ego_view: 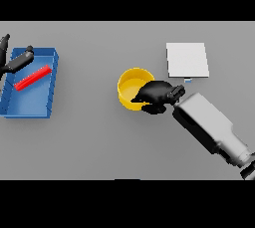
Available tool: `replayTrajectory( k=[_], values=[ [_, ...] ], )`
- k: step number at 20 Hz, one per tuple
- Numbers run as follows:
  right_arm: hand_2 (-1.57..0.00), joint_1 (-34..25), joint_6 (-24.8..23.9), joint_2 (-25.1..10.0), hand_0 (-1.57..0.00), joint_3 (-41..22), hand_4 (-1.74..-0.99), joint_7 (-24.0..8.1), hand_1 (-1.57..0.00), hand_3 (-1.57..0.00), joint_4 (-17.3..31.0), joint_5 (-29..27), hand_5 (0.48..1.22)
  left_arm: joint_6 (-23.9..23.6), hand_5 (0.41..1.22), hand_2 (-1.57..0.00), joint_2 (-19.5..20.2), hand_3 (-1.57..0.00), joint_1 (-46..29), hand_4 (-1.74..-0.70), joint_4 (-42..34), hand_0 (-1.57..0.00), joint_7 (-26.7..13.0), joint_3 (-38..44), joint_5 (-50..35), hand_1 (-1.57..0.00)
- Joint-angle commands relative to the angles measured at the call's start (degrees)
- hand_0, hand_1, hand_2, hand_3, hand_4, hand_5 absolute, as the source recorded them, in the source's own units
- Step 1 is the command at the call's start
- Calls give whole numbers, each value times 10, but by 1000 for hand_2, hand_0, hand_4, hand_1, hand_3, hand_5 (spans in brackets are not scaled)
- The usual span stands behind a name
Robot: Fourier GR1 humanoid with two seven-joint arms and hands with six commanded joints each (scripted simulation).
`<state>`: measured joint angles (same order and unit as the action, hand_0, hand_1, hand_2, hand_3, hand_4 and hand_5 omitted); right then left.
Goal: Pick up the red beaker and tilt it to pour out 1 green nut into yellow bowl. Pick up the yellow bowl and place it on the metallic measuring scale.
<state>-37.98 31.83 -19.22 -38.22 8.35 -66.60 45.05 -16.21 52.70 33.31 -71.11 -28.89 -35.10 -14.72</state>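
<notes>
The yellow bowl (132, 87) stands upright on the table near the middle. My right hand (158, 94) is on its right rim, fingers curled over the edge and gripping it. No green nut shows inside the bowl. The metallic scale (187, 59), a flat pale square, lies just beyond and to the right of the bowl. The red beaker (33, 77) lies on its side in the blue tray (30, 108) at the far left. My left hand (16, 62) hovers over the tray's far left corner, fingers spread, apart from the beaker.
The blue tray has raised walls and sits against the table's left edge. My right forearm (211, 125) crosses the table's lower right. Bare grey table lies between the tray and the bowl.
</notes>
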Motion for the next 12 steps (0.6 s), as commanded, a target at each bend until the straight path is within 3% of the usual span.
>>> replayTrajectory(
  k=[1,5,9,12],
  values=[
    [-1283,5,8,-12,-1348,2,-1667,6,-1333,-1092,-12,-4,1167,2,726,1,2,1,0,-800,-3,1,-2,-1,1,1],
    [-1424,7,10,-12,-1480,0,-1711,-16,-1474,-1176,-24,-11,1199,-5,724,1,-5,1,0,-806,-2,1,-5,-2,1,1],
    [-1490,11,24,-34,-1534,14,-1729,-8,-1531,-1192,-67,-34,1212,-4,724,1,1,1,-1,-801,-7,1,-1,-4,5,1],
    [-1506,-8,42,-54,-1552,27,-1731,-21,-1551,-1377,-89,-46,1216,-5,721,1,-2,1,2,-798,-5,1,-9,-6,8,1]
  ],
)
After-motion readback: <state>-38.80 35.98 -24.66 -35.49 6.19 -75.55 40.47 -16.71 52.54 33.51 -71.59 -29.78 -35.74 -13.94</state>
